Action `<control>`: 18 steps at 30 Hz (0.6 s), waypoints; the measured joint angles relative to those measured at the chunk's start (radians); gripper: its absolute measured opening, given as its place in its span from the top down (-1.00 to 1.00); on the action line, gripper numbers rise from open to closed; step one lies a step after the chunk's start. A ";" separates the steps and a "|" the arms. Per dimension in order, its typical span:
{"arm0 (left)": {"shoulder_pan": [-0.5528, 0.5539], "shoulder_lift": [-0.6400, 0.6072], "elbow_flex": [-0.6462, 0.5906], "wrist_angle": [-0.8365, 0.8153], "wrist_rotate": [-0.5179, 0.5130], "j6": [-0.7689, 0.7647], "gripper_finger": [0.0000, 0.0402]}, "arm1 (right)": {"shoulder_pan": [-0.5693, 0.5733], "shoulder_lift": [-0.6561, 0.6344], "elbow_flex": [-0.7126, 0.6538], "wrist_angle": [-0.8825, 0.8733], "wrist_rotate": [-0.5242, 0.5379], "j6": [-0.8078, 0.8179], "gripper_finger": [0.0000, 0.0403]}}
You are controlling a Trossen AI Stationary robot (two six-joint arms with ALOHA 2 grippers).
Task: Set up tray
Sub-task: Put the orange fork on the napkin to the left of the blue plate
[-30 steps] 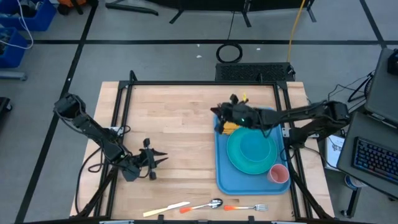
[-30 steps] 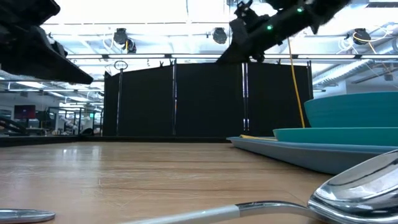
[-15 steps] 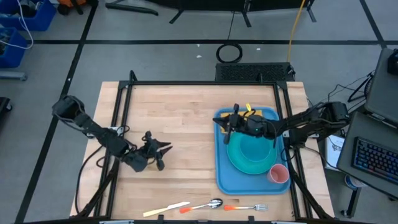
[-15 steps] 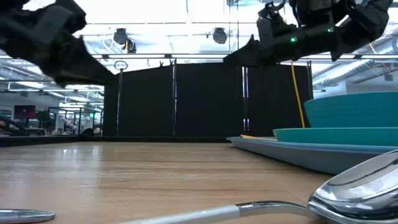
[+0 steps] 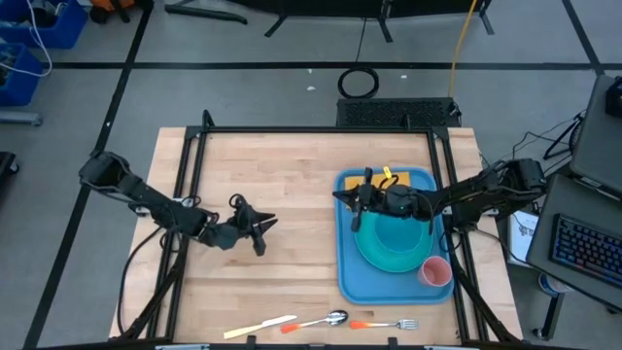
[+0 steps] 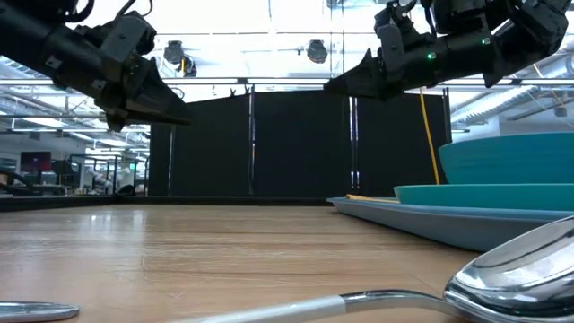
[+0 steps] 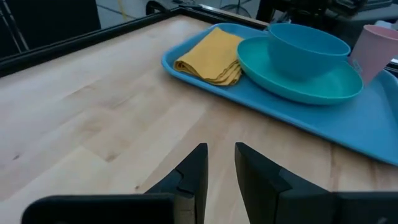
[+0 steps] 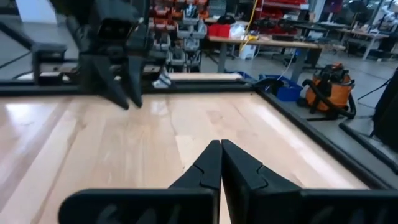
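The large bright-blue rectangular plastic tray (image 5: 348, 277) lies along the bench's right edge. It is judged stiff, light and smooth, best gripped at its low rim. A round turquoise plate (image 5: 381, 245), yellow folded napkin (image 5: 391, 176) and pink cup (image 5: 434, 271) load it. The right gripper (image 5: 348, 197), jaws pressed together, hovers over the tray; the left gripper (image 5: 266, 225), jaws narrowly parted and empty, hangs mid-bench. Cutlery lines the near edge.

Our left arm reaches across from the left, its gripper (image 5: 264, 226) held in the air with the fingers (image 7: 194, 167) a narrow gap apart and empty. Our right arm stretches in from the right; its gripper (image 5: 342, 197) is closed, fingertips (image 8: 219, 155) touching, holding nothing.
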 joint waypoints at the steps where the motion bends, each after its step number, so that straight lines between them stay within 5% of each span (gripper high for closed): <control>1: 0.009 0.000 0.000 0.000 0.008 0.000 0.57 | 0.002 0.000 0.000 -0.009 0.000 0.001 1.00; 10: 0.060 0.000 0.000 -0.002 0.200 0.046 0.57 | 0.012 0.000 0.000 -0.044 0.002 0.024 1.00; 18: 0.060 0.000 0.000 -0.002 0.479 0.058 0.57 | 0.012 0.000 0.000 -0.094 0.003 -0.003 1.00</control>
